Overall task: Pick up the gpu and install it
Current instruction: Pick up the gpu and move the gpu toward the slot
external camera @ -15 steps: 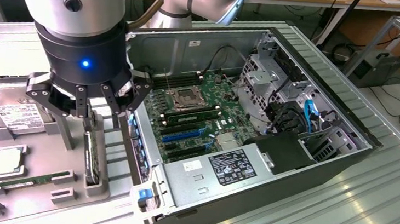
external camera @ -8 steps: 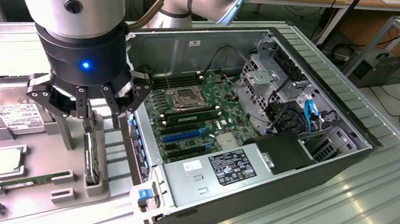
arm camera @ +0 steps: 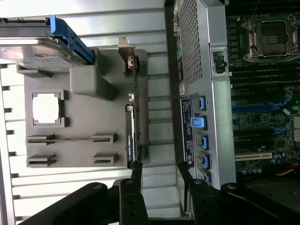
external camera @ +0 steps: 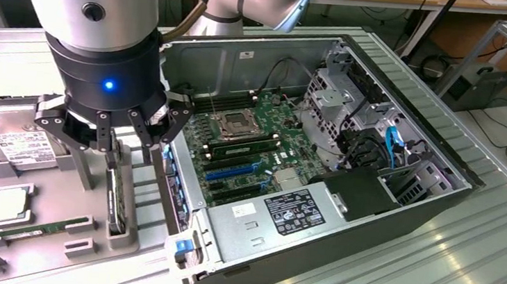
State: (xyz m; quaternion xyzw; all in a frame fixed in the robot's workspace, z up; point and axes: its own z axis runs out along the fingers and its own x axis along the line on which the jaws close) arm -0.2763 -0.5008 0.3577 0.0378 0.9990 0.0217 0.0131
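Note:
The gpu (external camera: 116,202) is a thin dark card standing on edge in a slot of the grey holder tray (external camera: 48,248), just outside the open computer case (external camera: 340,213). My gripper (external camera: 127,154) hangs right above it, open and holding nothing. In the wrist view the gpu (arm camera: 132,124) runs lengthwise with its silver bracket at the far end. One of my fingers (arm camera: 136,172) sits at the card's near end. The gripper (arm camera: 160,172) gap lies over the tray's edge, between the card and the case wall, so the card is off-centre in the jaws.
The tray also holds a silver hard drive (external camera: 14,138), a CPU (external camera: 7,205) and a green RAM stick (external camera: 31,231). The case's side wall (arm camera: 206,93) stands close beside the gripper. Inside, the motherboard (external camera: 244,148) shows blue and black expansion slots (external camera: 230,172).

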